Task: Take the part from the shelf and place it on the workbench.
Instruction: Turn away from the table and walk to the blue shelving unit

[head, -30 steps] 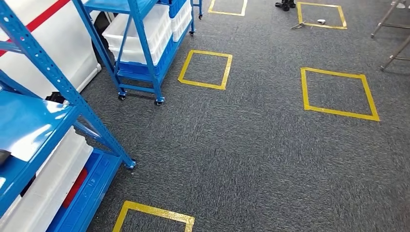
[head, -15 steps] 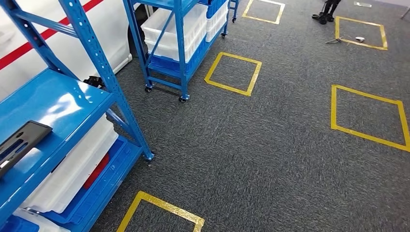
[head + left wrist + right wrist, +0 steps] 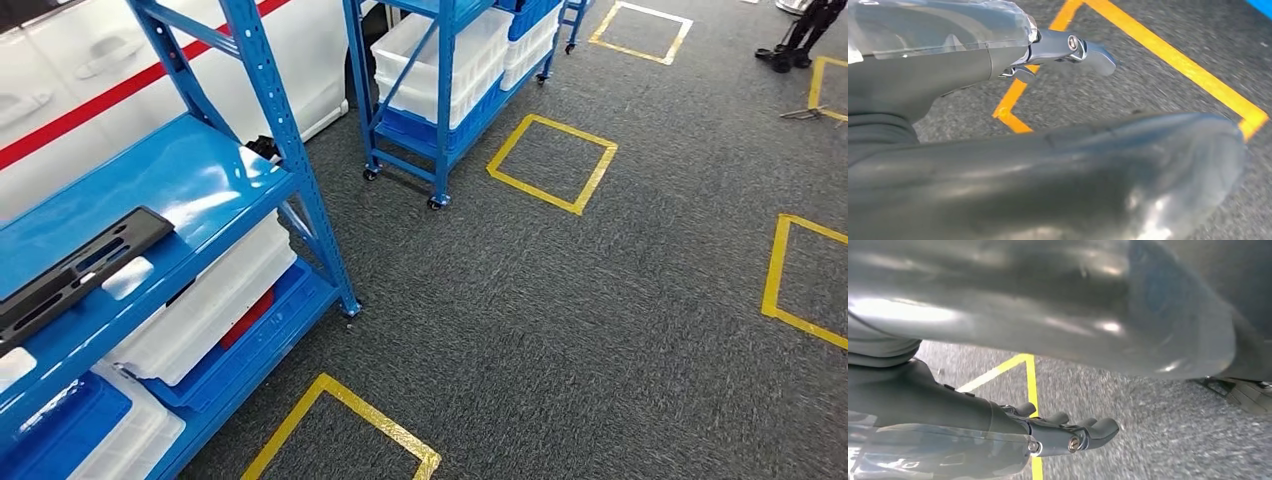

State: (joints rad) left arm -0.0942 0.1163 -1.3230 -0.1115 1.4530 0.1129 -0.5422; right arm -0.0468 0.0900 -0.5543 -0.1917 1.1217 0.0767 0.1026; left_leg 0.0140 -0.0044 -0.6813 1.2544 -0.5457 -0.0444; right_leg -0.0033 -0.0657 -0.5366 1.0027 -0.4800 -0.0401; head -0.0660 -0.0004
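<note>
The part (image 3: 75,265) is a long flat black piece with slots. It lies on the glossy blue middle shelf (image 3: 200,170) of the near rack, at the left edge of the head view. My left hand (image 3: 1058,47) hangs above the grey carpet, its fingers stretched out and holding nothing. My right hand (image 3: 1063,432) also hangs over the carpet, its fingers loosely extended and empty. Both hands are well away from the shelf and the part.
White bins (image 3: 200,310) and a blue bin (image 3: 60,430) sit on the near rack's lower levels. A second wheeled blue rack (image 3: 440,150) with white bins stands further back. Yellow tape squares (image 3: 552,162) mark the carpet. A person's feet (image 3: 800,45) are at the far right.
The camera has swung to the left, so the whole scene slid right. The near rack's shelf and the black part on it now show more fully.
</note>
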